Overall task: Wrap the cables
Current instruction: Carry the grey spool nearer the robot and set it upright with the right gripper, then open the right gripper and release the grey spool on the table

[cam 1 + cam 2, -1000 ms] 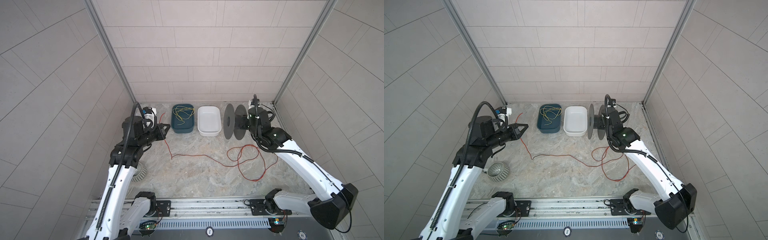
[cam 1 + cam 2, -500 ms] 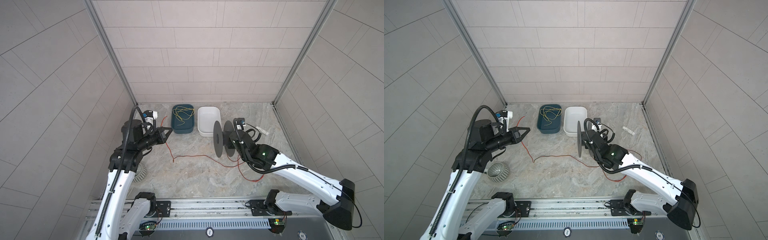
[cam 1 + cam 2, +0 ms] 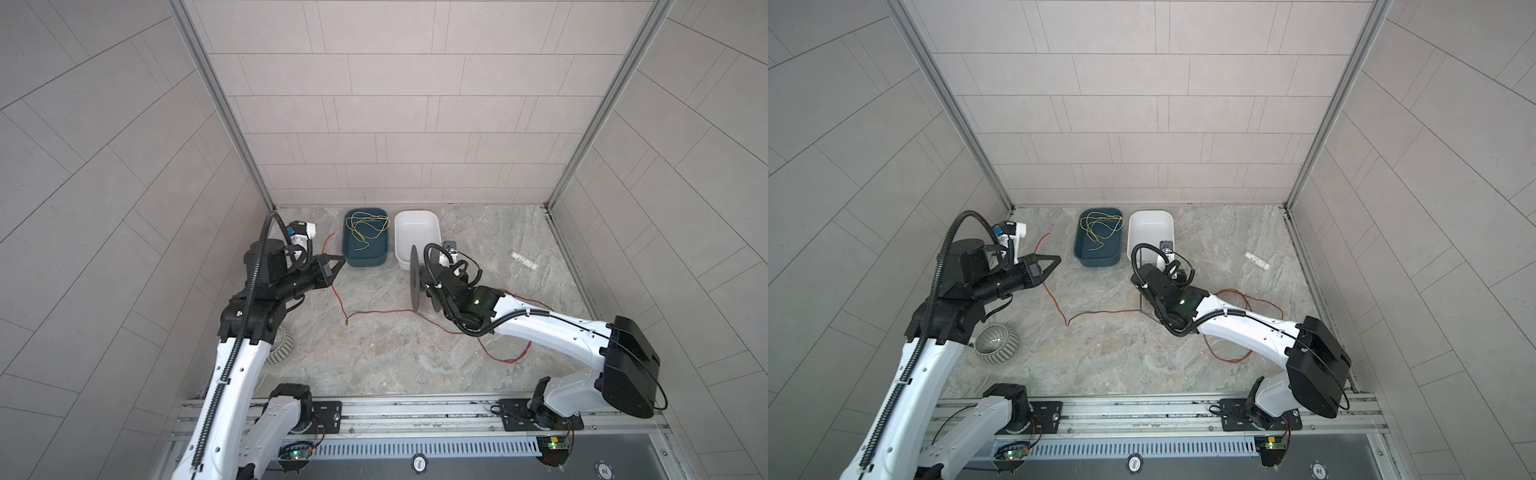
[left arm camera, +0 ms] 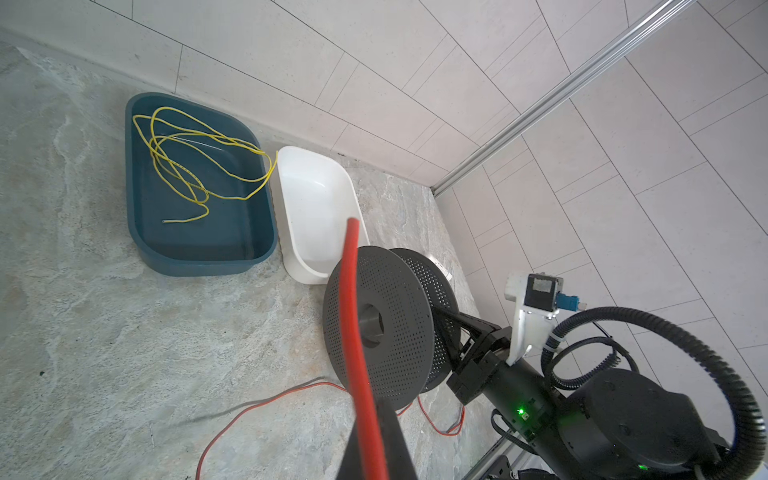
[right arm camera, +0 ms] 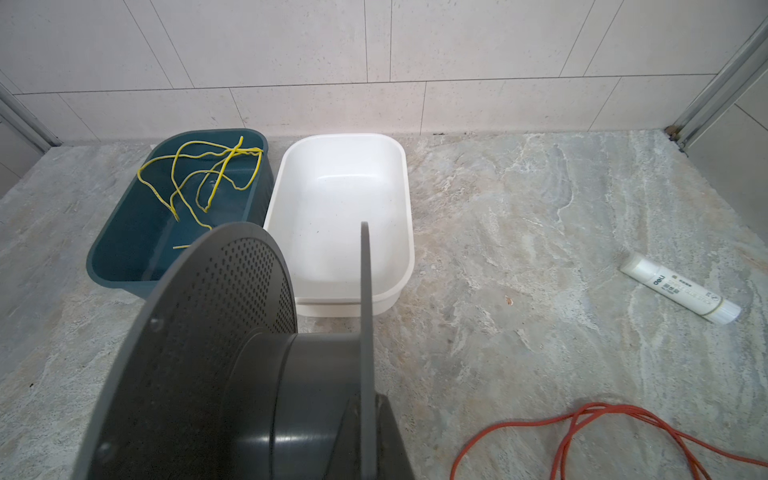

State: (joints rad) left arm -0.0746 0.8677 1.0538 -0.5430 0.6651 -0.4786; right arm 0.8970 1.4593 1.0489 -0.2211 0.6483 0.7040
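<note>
The cable [image 3: 376,312], one thin red-orange wire, runs from my left gripper [image 3: 343,259] down to the floor. From there it crosses the middle and ends in loose loops [image 3: 1229,359] under the right arm. The left gripper [image 4: 372,419] is shut on the cable [image 4: 353,311], and a short end sticks out past its tips. My right gripper [image 5: 365,409] is shut on one flange of a dark grey perforated spool [image 5: 208,353]. It holds the spool [image 3: 414,276] upright above the floor, in front of the white bin.
A blue bin [image 3: 365,261] holding a yellow wire stands at the back beside a white bin [image 3: 415,220]. A white glue stick [image 3: 1257,261] lies at the back right. A ribbed grey bowl [image 3: 996,343] sits by the left arm. The rail runs along the front.
The right arm has carried the spool from the back right to the middle, nearer the front and the left gripper. The left gripper has shifted slightly forward with the cable.
</note>
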